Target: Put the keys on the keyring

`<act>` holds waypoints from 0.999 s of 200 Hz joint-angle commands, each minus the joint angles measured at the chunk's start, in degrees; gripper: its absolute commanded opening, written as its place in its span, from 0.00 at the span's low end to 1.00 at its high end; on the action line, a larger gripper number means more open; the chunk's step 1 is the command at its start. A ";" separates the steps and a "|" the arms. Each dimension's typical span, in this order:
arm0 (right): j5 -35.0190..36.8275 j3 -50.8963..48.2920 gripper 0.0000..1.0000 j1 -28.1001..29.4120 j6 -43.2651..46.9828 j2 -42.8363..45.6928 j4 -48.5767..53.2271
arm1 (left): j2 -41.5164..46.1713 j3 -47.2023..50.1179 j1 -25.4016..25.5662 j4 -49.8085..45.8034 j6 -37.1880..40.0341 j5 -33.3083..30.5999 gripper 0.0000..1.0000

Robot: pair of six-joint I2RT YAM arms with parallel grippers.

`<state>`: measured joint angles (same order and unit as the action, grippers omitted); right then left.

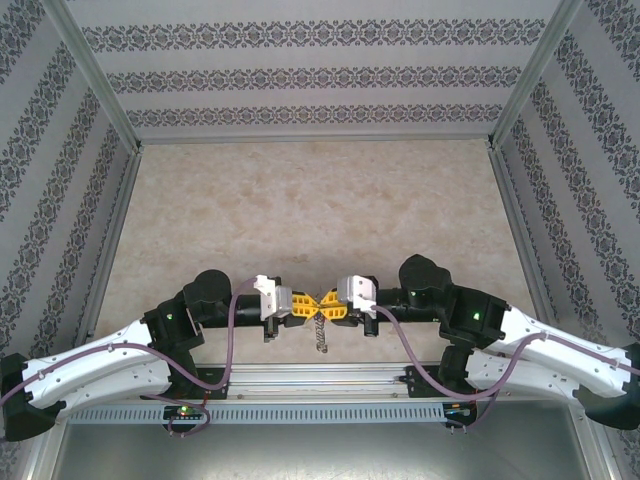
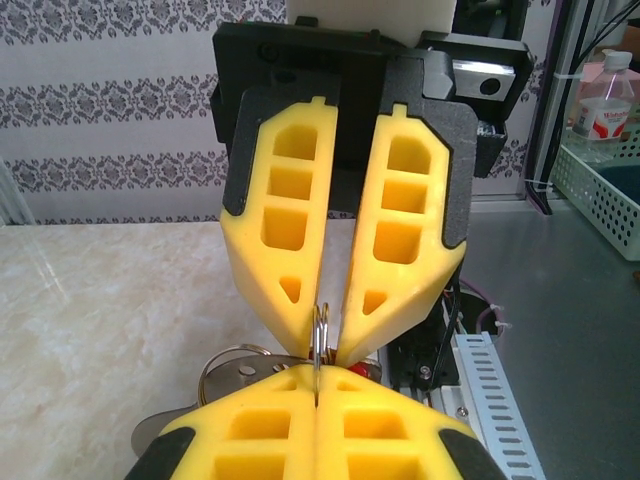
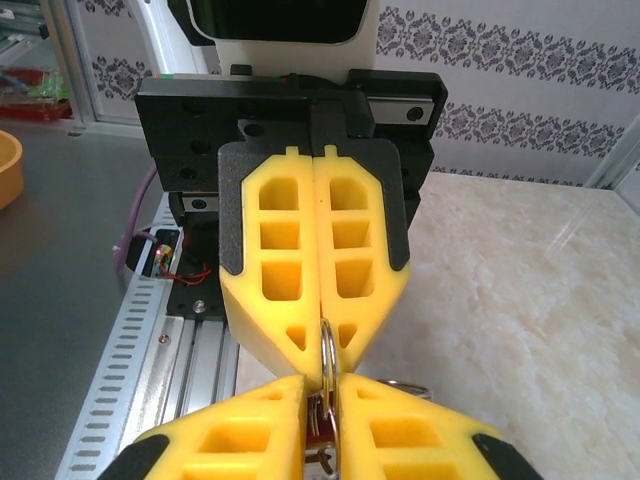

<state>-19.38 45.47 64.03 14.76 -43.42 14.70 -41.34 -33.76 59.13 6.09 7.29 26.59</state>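
Observation:
My two grippers meet tip to tip high over the table's near edge. The keyring [image 2: 321, 325], a thin silvery wire ring, stands edge-on between them. My left gripper [image 2: 316, 378] is shut on its lower part, with the yellow pads pressed together. My right gripper [image 3: 322, 388] is closing on the same keyring [image 3: 326, 345], its fingers slightly apart around the ring and a bunch of keys [image 3: 320, 425]. A flat silvery key [image 2: 235, 378] hangs below the fingers. From above, the left gripper [image 1: 308, 304] and right gripper [image 1: 330, 305] touch, and a silvery chain of keys [image 1: 320, 338] dangles beneath.
An aluminium rail [image 1: 320, 378] runs along the near edge under the grippers. Patterned walls enclose the marble table [image 1: 320, 210]. Off the table stand a mesh basket [image 2: 600, 195] with a bottle [image 2: 608, 100] and an orange bowl [image 3: 8, 165].

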 commanded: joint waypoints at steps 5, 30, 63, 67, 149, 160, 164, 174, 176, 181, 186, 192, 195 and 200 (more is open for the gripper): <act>0.30 -1.15 0.20 -0.75 -1.20 1.31 -0.46 | 0.98 -0.21 -0.43 5.43 0.44 1.09 0.00; -0.09 -1.44 0.13 -0.95 -1.23 1.91 -0.90 | 0.96 -0.07 -0.42 5.85 0.22 1.18 0.00; -0.82 -1.28 0.01 -1.09 -0.64 1.95 -1.33 | 0.29 -0.21 -0.42 5.80 0.18 1.50 0.00; -1.04 -1.27 0.00 -1.10 -0.55 1.95 -1.45 | 0.16 -0.29 -0.42 5.74 0.17 1.62 0.00; 0.80 0.22 0.00 -1.66 -0.24 2.36 1.27 | 0.13 -5.28 -0.42 -6.50 1.74 -1.01 0.37; 1.93 0.98 0.00 -2.25 -0.49 2.16 2.83 | 0.73 -7.44 -0.42 -11.99 2.89 -3.99 0.40; 2.36 1.29 0.00 -2.46 -0.52 2.05 3.38 | 0.82 -8.35 -0.38 -13.78 3.40 -5.13 0.40; 3.42 2.03 0.00 -2.89 -0.44 1.27 5.01 | 0.42 -10.68 -0.29 -18.73 4.45 -7.59 0.40; 3.61 2.24 0.00 -2.93 -0.33 1.04 5.35 | 0.28 -11.19 -0.26 -19.55 4.72 -8.08 0.40; 4.33 2.65 0.00 -2.95 -0.09 0.42 6.22 | -0.18 -12.38 -0.10 -21.77 5.21 -9.06 0.39; 4.71 3.21 0.00 -2.99 0.19 -0.24 7.33 | -0.76 -13.50 0.13 -23.70 5.78 -10.11 0.38; 5.07 3.74 0.00 -3.02 0.49 -0.97 8.25 | -1.68 -14.91 0.55 -25.60 6.42 -11.37 0.35; 5.20 3.96 0.00 -3.03 0.52 -1.37 8.58 | -2.27 -15.51 0.81 -26.65 6.82 -12.01 0.33; 5.39 4.40 0.00 -3.03 0.53 -2.00 9.03 | -3.22 -16.60 1.21 -28.20 7.39 -12.97 0.30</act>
<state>-16.60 46.50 61.58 14.28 -43.48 20.49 -42.17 -45.06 59.27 -9.67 10.50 20.14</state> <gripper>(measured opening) 0.063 0.354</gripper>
